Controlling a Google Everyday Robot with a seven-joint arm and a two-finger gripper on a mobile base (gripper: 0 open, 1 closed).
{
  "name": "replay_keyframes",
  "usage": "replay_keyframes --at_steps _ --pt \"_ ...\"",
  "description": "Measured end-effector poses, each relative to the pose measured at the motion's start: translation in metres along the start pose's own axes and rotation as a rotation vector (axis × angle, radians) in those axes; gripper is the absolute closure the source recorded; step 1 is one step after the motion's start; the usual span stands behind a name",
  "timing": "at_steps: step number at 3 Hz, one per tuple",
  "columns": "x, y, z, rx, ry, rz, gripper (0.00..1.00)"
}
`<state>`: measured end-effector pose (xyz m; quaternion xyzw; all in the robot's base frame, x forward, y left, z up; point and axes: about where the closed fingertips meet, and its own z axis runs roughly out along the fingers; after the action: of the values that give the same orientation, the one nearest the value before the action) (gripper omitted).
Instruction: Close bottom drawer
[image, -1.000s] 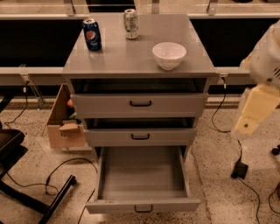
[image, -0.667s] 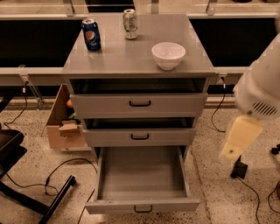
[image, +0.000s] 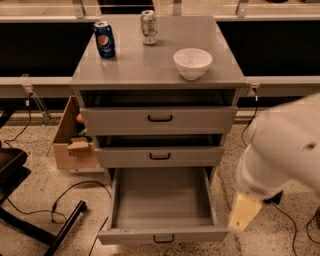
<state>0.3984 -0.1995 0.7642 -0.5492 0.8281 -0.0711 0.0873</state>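
Gripper (image: 245, 212): lowering at right, now coming just beside the near right corner of the bottom drawer (image: 162, 234); its grip state cannot be told; drawer sitting fully pulled out, awaiting the push.

Lab: loose floor cables (image: 75, 186), cardboard box (image: 70, 145)

The white arm (image: 290, 142) extends from the right edge of the view and slopes downward to the left, ending in a rounded wrist housing (image: 260, 177). The gripper (image: 244, 212), pale yellow, hangs directly below this housing, pointing down, low on the right side.
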Motion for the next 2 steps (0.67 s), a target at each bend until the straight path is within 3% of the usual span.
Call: replay_keyframes --at_steps 1,2 --pt "0.009 0.037 0.084 -0.098 0.045 -0.023 0.0" --pt "0.015 0.05 0.108 -0.135 0.06 -0.025 0.0"
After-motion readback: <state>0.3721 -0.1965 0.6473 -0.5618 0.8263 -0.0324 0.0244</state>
